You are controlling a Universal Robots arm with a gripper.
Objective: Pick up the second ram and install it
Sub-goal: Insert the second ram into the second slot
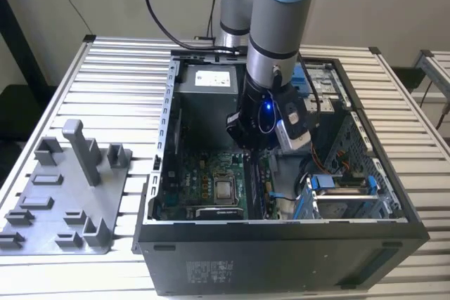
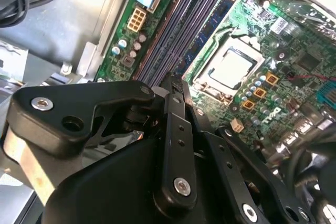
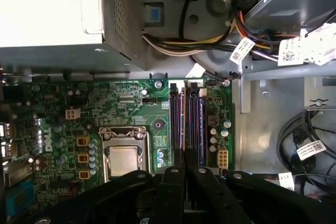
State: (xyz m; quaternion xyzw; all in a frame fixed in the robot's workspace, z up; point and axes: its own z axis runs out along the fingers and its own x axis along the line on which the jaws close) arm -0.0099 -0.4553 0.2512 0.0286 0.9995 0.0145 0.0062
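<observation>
Basically gripper over DIMM slots, fingers pressed close; can't tell if second ram's between. Light, stiff, fragile, so grip board edges.

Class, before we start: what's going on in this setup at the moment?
A robot arm reaches down into an open computer case. Its gripper hangs above the memory slots on the motherboard, beside the processor socket. A grey tray sits outside the case on the table, at the exterior view's left.
</observation>
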